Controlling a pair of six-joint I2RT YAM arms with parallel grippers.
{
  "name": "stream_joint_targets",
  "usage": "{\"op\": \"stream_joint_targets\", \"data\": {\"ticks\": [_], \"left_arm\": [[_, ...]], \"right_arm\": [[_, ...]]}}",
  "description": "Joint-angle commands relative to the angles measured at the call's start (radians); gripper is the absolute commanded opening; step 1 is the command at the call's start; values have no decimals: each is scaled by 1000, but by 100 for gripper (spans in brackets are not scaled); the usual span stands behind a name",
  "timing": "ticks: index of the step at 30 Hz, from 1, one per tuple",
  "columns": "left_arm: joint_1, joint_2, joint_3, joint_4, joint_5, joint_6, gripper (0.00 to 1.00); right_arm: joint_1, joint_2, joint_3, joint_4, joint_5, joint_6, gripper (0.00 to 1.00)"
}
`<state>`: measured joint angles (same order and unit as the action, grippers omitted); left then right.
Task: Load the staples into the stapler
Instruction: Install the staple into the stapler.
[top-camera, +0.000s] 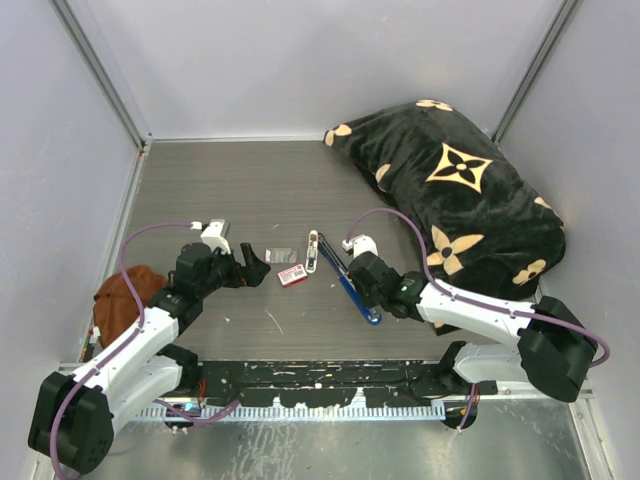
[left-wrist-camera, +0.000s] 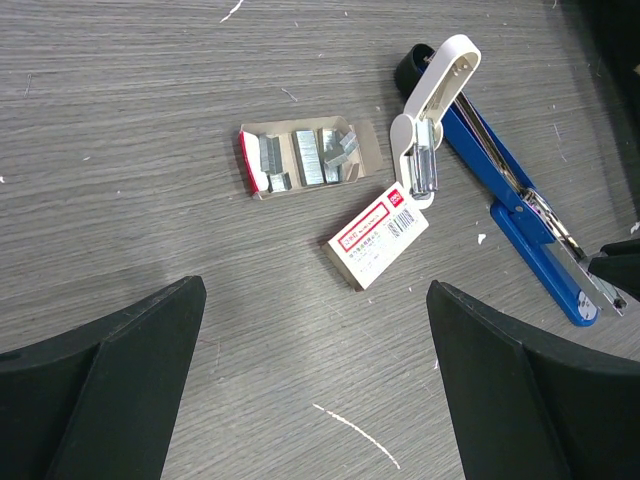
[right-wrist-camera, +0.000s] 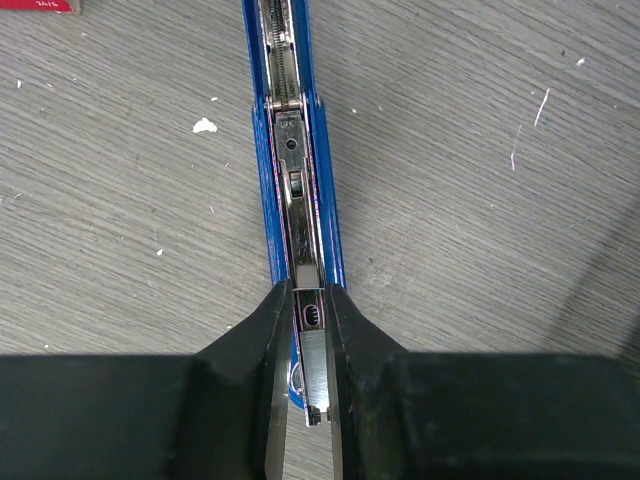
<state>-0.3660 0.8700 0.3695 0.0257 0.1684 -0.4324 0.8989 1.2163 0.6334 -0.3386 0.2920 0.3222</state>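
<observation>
The stapler (top-camera: 347, 281) lies open on the grey table, its blue body and silver inner channel (right-wrist-camera: 298, 200) exposed; it also shows in the left wrist view (left-wrist-camera: 510, 215). My right gripper (right-wrist-camera: 308, 315) is shut on the stapler's near end, one finger on each side of the channel (top-camera: 366, 296). The staples (left-wrist-camera: 308, 158) are several silvery blocks in a small open cardboard tray (top-camera: 282, 255). My left gripper (left-wrist-camera: 315, 340) is open and empty, just short of the tray and box (top-camera: 257, 268).
A red-and-white cardboard box (left-wrist-camera: 380, 235) lies between the tray and the stapler. A white oblong piece (left-wrist-camera: 437, 95) lies by the stapler's far end. A black patterned cushion (top-camera: 460, 190) fills the back right. A brown object (top-camera: 125, 295) sits at the left wall.
</observation>
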Motion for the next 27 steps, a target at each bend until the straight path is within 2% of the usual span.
{"op": "stream_joint_targets", "data": {"ticks": [1, 10, 18, 27], "left_arm": [[1, -18, -2, 49, -13, 13, 95], [1, -9, -16, 68, -12, 16, 95], [1, -10, -20, 71, -12, 21, 95], [1, -15, -29, 75, -22, 24, 95]], "right_arm": [[18, -15, -16, 26, 47, 47, 9], [52, -50, -62, 47, 75, 124, 10], [67, -55, -72, 30, 89, 166, 15], [73, -170, -63, -8, 91, 190, 40]]}}
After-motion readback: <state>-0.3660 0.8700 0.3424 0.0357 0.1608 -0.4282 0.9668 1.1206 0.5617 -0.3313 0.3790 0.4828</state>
